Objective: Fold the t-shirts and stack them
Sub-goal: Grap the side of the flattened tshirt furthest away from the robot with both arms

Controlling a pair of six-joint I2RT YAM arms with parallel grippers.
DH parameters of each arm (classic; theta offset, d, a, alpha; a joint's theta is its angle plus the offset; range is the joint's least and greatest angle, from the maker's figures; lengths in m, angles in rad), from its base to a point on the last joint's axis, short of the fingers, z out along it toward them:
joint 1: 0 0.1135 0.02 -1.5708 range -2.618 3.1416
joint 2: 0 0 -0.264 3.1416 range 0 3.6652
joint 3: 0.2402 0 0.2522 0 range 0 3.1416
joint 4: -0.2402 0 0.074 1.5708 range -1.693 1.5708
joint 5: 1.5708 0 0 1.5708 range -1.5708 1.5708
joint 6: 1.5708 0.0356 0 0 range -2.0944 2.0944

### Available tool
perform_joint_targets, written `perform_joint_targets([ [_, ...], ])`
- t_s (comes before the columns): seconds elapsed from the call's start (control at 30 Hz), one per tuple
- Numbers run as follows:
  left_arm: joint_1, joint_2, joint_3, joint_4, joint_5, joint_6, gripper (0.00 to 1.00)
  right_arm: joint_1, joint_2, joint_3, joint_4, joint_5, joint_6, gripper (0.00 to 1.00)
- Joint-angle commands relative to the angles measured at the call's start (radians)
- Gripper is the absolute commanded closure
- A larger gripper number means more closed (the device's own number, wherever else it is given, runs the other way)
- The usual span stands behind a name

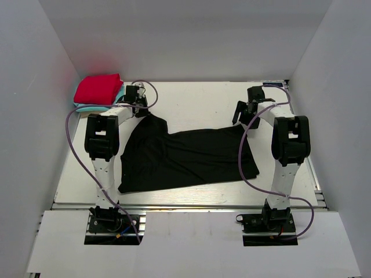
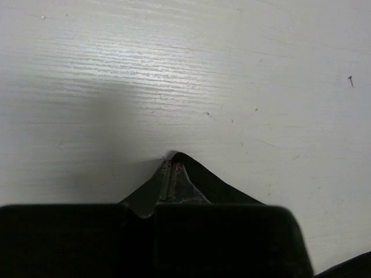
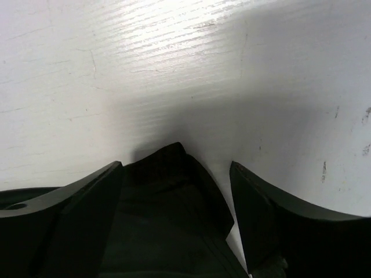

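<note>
A large black t-shirt (image 1: 185,156) lies spread and rumpled across the middle of the white table (image 1: 191,98). My left gripper (image 1: 144,109) is at its far left corner. In the left wrist view the left gripper (image 2: 172,165) is shut on a pinch of the black cloth (image 2: 223,190). My right gripper (image 1: 242,119) is over the far right corner. In the right wrist view the right gripper (image 3: 175,165) is open, and a peak of the black shirt (image 3: 168,220) sits between its fingers. A folded red t-shirt (image 1: 98,88) rests on a teal one (image 1: 87,108) at the far left.
White walls (image 1: 35,116) close in the table on the left, back and right. Purple cables (image 1: 72,124) loop beside both arms. A metal rail (image 1: 185,204) runs along the near table edge, just in front of the shirt's hem.
</note>
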Motion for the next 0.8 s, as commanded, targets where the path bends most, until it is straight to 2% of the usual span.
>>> perform_joint_targets([
  [0.0,-0.005,-0.036,-0.043,0.004,0.024,0.011,1.00,0.002,0.025,0.030,0.018,-0.015,0.002,0.23],
  [0.03,-0.005,-0.036,-0.052,0.004,0.024,0.011,1.00,0.002,0.028,0.026,0.028,-0.016,-0.003,0.25],
  [0.07,-0.005,-0.050,-0.052,0.020,0.024,0.002,1.00,0.001,0.030,0.018,0.033,-0.048,-0.004,0.34],
  [0.1,-0.005,-0.059,-0.052,0.020,0.024,0.002,1.00,0.002,0.028,0.015,0.042,-0.062,-0.004,0.37],
  [0.17,-0.005,-0.082,-0.052,0.030,0.024,0.002,1.00,0.002,0.024,-0.008,0.051,-0.076,-0.004,0.39],
  [0.2,-0.005,-0.082,-0.052,0.030,0.024,-0.007,1.00,0.002,0.019,-0.017,0.055,-0.079,-0.004,0.49],
  [0.23,-0.005,-0.099,-0.061,0.042,0.033,-0.007,1.00,0.002,0.013,-0.026,0.052,-0.087,-0.003,0.56],
  [0.27,0.004,-0.116,-0.071,0.056,0.044,-0.007,1.00,0.001,0.007,-0.033,0.062,-0.096,-0.003,0.68],
  [0.33,0.004,-0.139,-0.081,0.077,0.054,-0.007,1.00,0.001,-0.008,-0.046,0.071,-0.111,-0.006,0.83],
  [0.37,0.004,-0.139,-0.082,0.088,0.064,-0.007,1.00,0.005,-0.007,-0.045,0.081,-0.113,-0.015,0.99],
  [0.6,0.004,-0.148,-0.036,0.079,0.073,-0.007,1.00,0.002,-0.019,0.033,0.059,-0.030,-0.015,1.00],
  [0.77,0.013,-0.148,0.056,0.079,0.027,0.011,1.00,-0.007,-0.025,0.125,0.041,0.116,-0.023,1.00],
])
